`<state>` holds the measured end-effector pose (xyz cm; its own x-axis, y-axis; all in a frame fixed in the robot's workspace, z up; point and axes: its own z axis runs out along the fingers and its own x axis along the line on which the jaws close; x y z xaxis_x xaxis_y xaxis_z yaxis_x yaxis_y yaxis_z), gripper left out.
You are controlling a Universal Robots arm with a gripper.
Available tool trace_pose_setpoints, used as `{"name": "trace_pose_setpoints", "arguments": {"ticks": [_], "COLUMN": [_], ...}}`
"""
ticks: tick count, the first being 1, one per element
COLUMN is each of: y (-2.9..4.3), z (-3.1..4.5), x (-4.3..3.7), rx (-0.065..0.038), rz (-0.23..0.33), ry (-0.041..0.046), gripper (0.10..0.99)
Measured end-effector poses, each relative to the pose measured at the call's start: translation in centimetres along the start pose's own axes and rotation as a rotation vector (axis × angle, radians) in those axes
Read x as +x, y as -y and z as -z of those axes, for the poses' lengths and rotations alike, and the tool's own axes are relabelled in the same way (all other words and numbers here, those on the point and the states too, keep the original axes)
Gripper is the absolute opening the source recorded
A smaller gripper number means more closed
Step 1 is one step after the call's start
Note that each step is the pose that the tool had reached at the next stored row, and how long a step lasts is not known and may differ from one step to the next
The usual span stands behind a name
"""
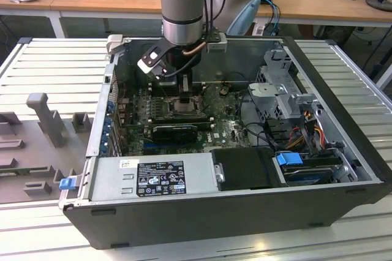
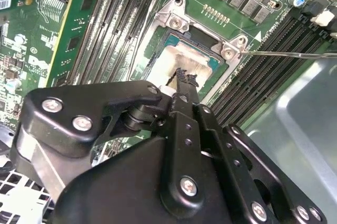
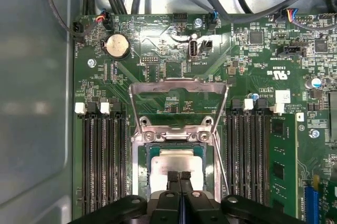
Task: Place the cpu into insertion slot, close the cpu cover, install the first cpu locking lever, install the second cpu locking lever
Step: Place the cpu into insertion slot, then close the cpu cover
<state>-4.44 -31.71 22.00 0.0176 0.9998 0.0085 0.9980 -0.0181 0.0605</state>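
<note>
Black gripper (image 3: 179,175) is down inside the open case (image 1: 343,111), directly over the socket (image 1: 184,106) near the middle of the board. In both wrist views the two fingertips sit pressed together, side by side, with nothing clamped between them.

Cpu (image 3: 176,160): lies flat in the socket, pale metal top facing up, square to the socket frame. In the second wrist view the gripper (image 2: 184,79) tip ends at the edge of the cpu (image 2: 181,58); cannot tell whether it touches the top or hangs just above it.

Cover (image 3: 179,83): open, swung back off the socket on its hinge. Green board shows through its window. It does not overlap the cpu.

Lever (image 3: 220,166): thin wire rod running along one side of the socket, unlatched and standing free of the cover. Same rod crosses the memory slots in the second wrist view (image 2: 289,54).

Memory slots (image 3: 105,155) flank the socket on both sides; none holds a module near the gripper. Coin cell (image 3: 118,46) lies beyond the open cover.

Exterior view: arm comes down near-vertical from above and the gripper (image 1: 185,89) reaches to the socket. Black card (image 1: 174,131) stands just in front of the socket. Case rests on a slatted grey desk (image 1: 55,65).
</note>
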Motion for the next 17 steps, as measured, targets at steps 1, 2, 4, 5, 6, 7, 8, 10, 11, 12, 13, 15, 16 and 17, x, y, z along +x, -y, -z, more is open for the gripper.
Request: {"name": "trace_pose_setpoints", "arguments": {"ticks": [1, 2, 4, 5, 6, 7, 8, 10, 11, 12, 13, 15, 16, 17], "y": [-0.01, -0.02, -0.03, -0.04, -0.05, -0.06, -0.07, -0.52, -0.85, -1.09, -1.30, -2.04, -2.23, -2.44], "z": [0.18, 0.29, 0.57, 0.68, 0.82, 1.00, 1.17, 1.24, 1.22, 1.21, 1.19, 1.13, 1.11, 1.09], "x": [0.00, 0.00, 0.00, 0.01, 0.01, 0.01, 0.01, 0.02, 0.03, 0.02, 0.02, 0.03, 0.03, 0.03], "rx": [0.000, 0.000, 0.000, 0.000, 0.000, 0.000, 0.000, 0.002, 0.004, 0.005, 0.005, 0.005, 0.006, 0.008], "rz": [0.000, 0.000, 0.000, 0.000, 0.000, 0.000, 0.000, 0.000, 0.000, 0.000, 0.000, -0.002, -0.002, -0.002], "ry": [0.0011, 0.0018, 0.0039, 0.0044, 0.0052, 0.0058, 0.0066, 0.0077, 0.0078, 0.0077, 0.0077, 0.0083, 0.0083, 0.0083], "gripper": [0.106, 0.106, 0.106, 0.106, 0.106, 0.106, 0.106, 0.106, 0.106, 0.106, 0.106, 0.106, 0.106, 0.106]}}
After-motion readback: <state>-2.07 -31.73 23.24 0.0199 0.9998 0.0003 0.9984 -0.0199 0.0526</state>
